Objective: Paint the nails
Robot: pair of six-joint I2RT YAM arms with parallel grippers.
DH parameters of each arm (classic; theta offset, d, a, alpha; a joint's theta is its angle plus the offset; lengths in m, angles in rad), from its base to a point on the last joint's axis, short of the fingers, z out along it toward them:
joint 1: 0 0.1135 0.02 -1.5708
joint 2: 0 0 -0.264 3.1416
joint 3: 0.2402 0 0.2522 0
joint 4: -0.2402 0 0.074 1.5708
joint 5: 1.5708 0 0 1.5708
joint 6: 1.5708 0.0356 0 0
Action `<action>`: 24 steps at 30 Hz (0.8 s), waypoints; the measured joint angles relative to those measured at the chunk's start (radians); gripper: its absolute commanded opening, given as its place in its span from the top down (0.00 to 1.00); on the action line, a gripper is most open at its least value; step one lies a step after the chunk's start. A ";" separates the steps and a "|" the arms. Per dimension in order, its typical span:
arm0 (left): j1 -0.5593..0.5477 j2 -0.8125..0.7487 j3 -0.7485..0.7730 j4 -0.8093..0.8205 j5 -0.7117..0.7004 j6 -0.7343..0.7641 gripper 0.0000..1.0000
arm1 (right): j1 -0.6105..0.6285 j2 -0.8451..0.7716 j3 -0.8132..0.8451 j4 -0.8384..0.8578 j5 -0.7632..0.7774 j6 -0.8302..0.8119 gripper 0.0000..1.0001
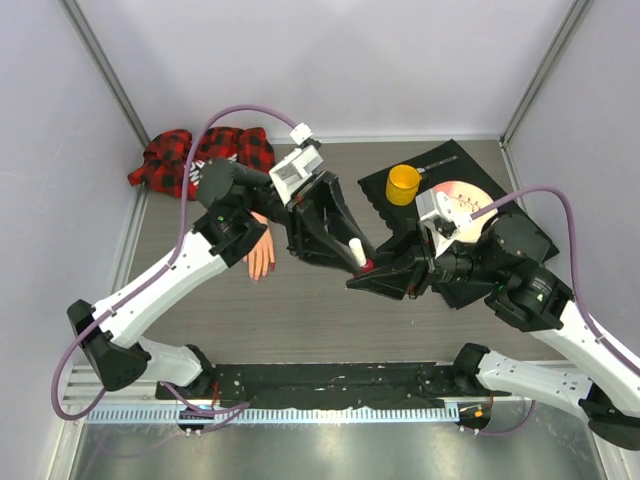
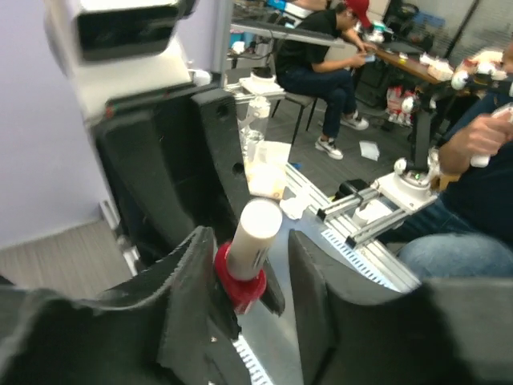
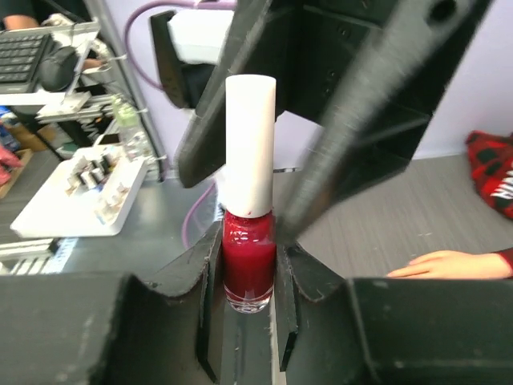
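Note:
The small red polish bottle point(image 3: 248, 261) with a white cap point(image 3: 249, 144) stands upright in my right gripper point(image 3: 247, 277), which is shut on its glass body. My left gripper point(image 2: 252, 249) is open, one finger on each side of the cap point(image 2: 256, 228): the left finger close beside it, the right finger apart. In the top view the two grippers meet at mid-table around the bottle point(image 1: 360, 257). The peach mannequin hand point(image 1: 260, 255) lies flat to their left, with its plaid sleeve point(image 1: 200, 155) behind. Its fingertips point(image 3: 401, 272) show, and the nails are painted red.
A yellow cup point(image 1: 403, 184) and a pink plate point(image 1: 468, 198) sit on a black mat point(image 1: 385, 190) at the back right. Grey walls close in the table on the left, back and right. The left arm passes over the mannequin's wrist.

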 measured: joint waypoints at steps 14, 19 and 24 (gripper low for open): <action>0.070 -0.278 -0.032 -0.564 -0.565 0.396 0.35 | -0.001 0.005 0.019 -0.056 0.403 -0.204 0.99; 0.048 -0.254 -0.032 -0.565 -0.720 0.391 0.34 | -0.002 0.049 0.027 -0.071 0.503 -0.237 0.99; -0.006 -0.172 -0.037 -0.585 -0.829 0.398 0.37 | -0.002 0.075 0.027 -0.098 0.552 -0.251 0.99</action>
